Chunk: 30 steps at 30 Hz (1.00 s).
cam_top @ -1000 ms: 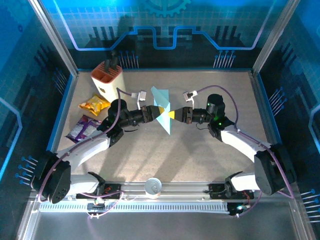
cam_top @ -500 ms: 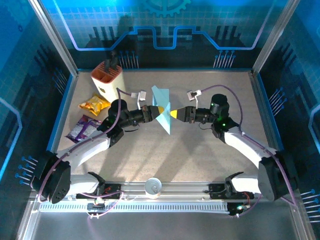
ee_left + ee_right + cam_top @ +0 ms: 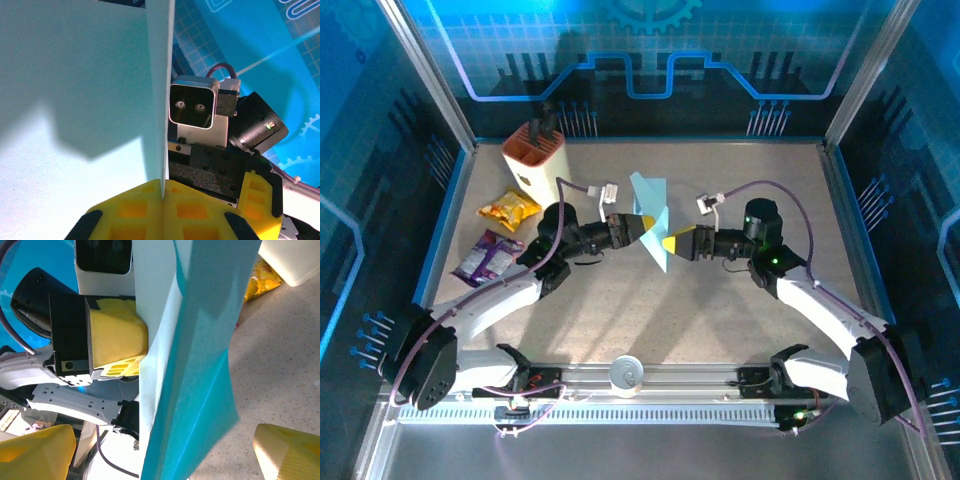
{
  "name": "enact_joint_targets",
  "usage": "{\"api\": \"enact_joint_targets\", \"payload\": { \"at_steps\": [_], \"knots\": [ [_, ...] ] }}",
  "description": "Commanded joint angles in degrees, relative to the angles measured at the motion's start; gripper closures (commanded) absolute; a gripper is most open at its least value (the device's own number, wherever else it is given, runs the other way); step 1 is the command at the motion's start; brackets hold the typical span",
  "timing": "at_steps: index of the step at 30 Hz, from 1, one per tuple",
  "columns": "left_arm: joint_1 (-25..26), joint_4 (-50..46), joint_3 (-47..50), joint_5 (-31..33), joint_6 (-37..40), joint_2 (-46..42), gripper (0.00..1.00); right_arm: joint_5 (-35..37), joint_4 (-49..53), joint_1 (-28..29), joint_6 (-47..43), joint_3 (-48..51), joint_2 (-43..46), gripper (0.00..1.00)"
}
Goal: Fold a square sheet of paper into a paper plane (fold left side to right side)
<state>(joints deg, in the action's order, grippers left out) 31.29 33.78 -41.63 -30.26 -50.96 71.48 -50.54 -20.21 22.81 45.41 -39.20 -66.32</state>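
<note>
Sheet of paper (image 3: 650, 205): light blue and folded into layers, held up on edge over the middle of the table (image 3: 720, 320), one sharp corner pointing away and another toward the near side.
Paper in the left wrist view: the sheet (image 3: 75, 100) fills the left half, its edge running straight down into the pinch.
Paper in the right wrist view: a darker blue layer (image 3: 200, 365) lies against a paler one.
Left gripper (image 3: 648, 221): pressed together on the sheet's left side; the yellow fingers (image 3: 130, 205) meet with the paper's edge between them.
Left arm: it reaches from the near-left base forward and to the right, forearm low, wrist level, the gripper pointing right into the paper.
Right gripper (image 3: 670, 243): jaws wide apart; its yellow fingers (image 3: 35, 452) sit at the two bottom corners of its wrist view, with the sheet passing between them and neither pad on it.
Right arm: from the near-right base it bends out to the right, then comes back toward the centre, the gripper pointing left and facing the left one.
Knife block (image 3: 533, 155): cream with an orange top, at the table's back left; dark handles stick up out of its slots.
Yellow snack packet (image 3: 508, 209): flat on the table, just in front of the block.
Purple snack packet (image 3: 485, 255): nearer the front, beside the left arm.
</note>
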Motion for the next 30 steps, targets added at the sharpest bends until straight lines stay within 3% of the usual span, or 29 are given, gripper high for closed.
{"api": "enact_joint_targets", "payload": {
  "at_steps": [1, 8, 19, 23, 30],
  "knots": [
    [0.75, 3.95, -1.21, -0.12, -0.87, -0.47, 0.97, -2.19, -3.59, 0.57, 0.9, -0.86, 0.74, 0.11],
    [1.32, 4.97, -1.44, -0.34, -2.06, 0.3, 0.96, -2.01, -5.13, 0.55, 1.88, -2.65, 0.9, 0.32],
    [1.41, 4.25, -2.1, -1.34, -2.52, 1.2, 0.91, -0.41, -5.35, 0.74, 2.42, -3.61, 1.18, 0.75],
    [1.39, 2.1, -2.12, -0.54, -1.1, 0.47, 0.81, 1.14, -0.77, 0.74, -0.1, -4.35, 2.45, 0.85],
    [1.03, -11.02, -1.48, 5.62, 6.5, -5.57, 0.58, 6.24, 15.7, 0.68, -9.44, -7.11, 6.3, 0.92]
  ]
}}
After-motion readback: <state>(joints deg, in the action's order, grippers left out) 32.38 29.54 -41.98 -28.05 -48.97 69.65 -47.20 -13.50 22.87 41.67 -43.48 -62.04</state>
